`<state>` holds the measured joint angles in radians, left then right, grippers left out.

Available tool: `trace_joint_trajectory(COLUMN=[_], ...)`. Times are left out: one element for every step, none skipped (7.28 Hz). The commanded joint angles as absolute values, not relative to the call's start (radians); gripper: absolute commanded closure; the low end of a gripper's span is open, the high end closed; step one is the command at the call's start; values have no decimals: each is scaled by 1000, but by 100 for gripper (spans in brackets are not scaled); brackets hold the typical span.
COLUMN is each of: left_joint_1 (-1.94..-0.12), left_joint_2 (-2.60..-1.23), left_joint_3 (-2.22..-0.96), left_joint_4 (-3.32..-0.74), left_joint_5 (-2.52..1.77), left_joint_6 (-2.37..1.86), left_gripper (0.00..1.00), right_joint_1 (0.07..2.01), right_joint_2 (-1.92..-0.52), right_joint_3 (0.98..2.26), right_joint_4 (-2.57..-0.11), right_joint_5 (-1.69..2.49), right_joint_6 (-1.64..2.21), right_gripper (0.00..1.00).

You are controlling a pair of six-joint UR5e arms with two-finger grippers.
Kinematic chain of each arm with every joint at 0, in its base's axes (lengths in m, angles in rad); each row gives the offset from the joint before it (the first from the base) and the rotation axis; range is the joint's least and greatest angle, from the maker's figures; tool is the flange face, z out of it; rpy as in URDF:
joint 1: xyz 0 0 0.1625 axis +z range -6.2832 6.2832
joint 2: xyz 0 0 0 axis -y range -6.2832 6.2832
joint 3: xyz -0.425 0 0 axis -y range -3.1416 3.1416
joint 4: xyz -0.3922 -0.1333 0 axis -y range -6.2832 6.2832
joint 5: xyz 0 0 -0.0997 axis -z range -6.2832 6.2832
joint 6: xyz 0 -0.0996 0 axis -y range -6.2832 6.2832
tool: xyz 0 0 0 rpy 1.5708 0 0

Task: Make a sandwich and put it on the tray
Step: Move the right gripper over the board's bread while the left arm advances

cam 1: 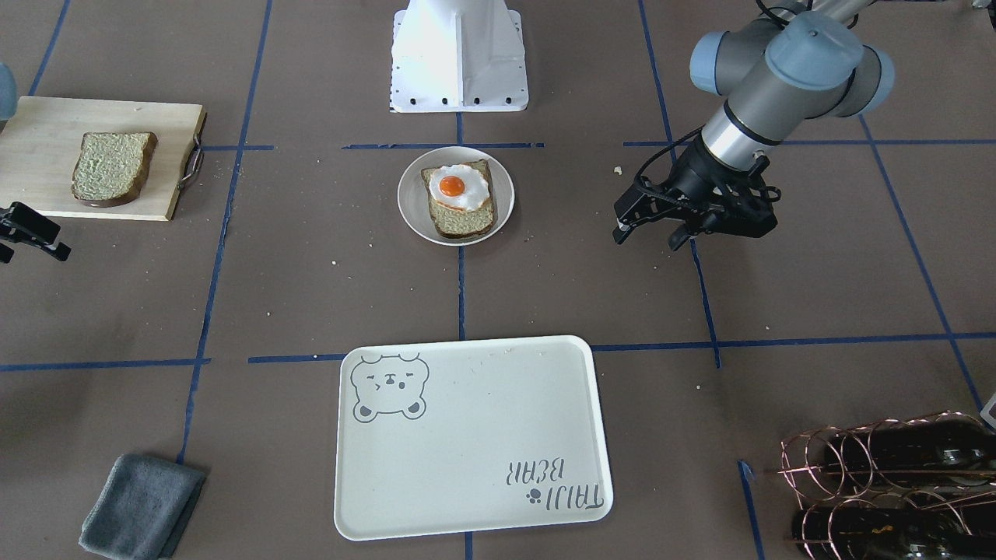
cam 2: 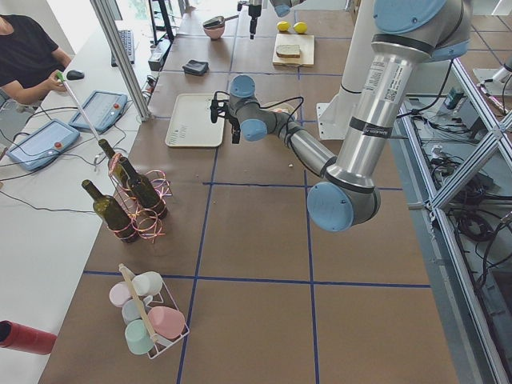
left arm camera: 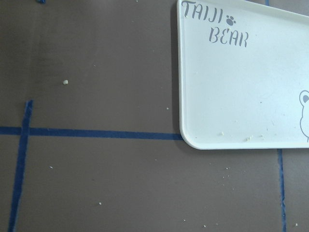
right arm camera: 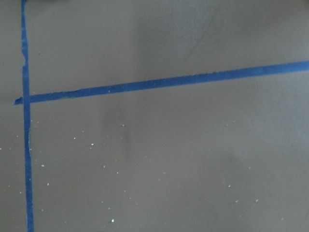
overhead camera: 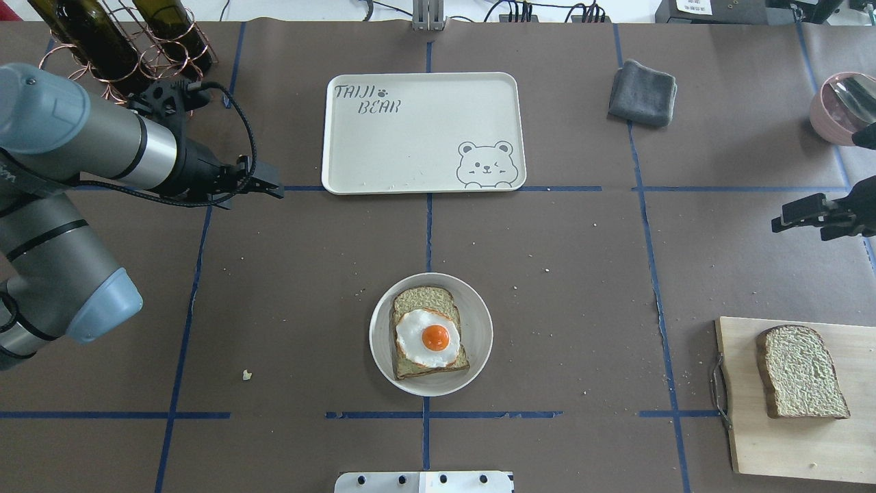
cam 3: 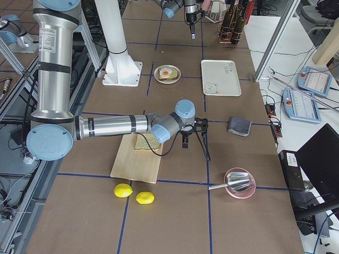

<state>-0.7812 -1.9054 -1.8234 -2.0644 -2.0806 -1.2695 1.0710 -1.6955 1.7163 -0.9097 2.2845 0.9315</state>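
Note:
A small round white plate (overhead camera: 479, 308) (cam 1: 502, 190) sits mid-table and holds one bread slice (overhead camera: 424, 299) with a fried egg (overhead camera: 429, 337) (cam 1: 459, 187) on top. The second bread slice (overhead camera: 801, 370) (cam 1: 113, 167) lies on a wooden cutting board (overhead camera: 787, 438). The cream bear tray (overhead camera: 410, 137) (cam 1: 467, 435) (left arm camera: 241, 96) is bare. My left gripper (overhead camera: 274, 186) (cam 1: 650, 236) hovers beside the tray's near left corner, jaws apart and empty. My right gripper (overhead camera: 787, 222) (cam 1: 35, 237) hovers beyond the cutting board, jaws apart and empty.
A grey folded cloth (overhead camera: 643, 92) lies right of the tray. A copper wire rack with wine bottles (overhead camera: 123, 48) stands at the far left, close behind my left arm. A pink bowl (overhead camera: 842, 106) sits at the far right. Two lemons (cam 3: 132, 193) lie past the board.

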Motion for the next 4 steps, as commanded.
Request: trace_joint_trajectory(left_joint_1=[-736,-717,-715,-715], left_joint_2=[-1917,-1919,-1928,-1928], left_joint_3=[-1856,-1856,-1856,-1856], left_joint_4=[-2062,-2062,-2062,-2062], left_joint_5=[-2063,-2037,-2033,-2033], left_joint_6=[-1360,-1362,-1367,-1370], left_gripper=[0,0,0,0], right_joint_1=[912,876,838,804], right_joint_2=[-1847,-1924,-1980,-2021], right_joint_3=[1849,1900,1923,1924], right_joint_4=[-859,-858,-857,-856], right_joint_5=[2173,2158,2154,2131], right_joint_6=[1073,1075,1074,1063], right_gripper=[0,0,0,0])
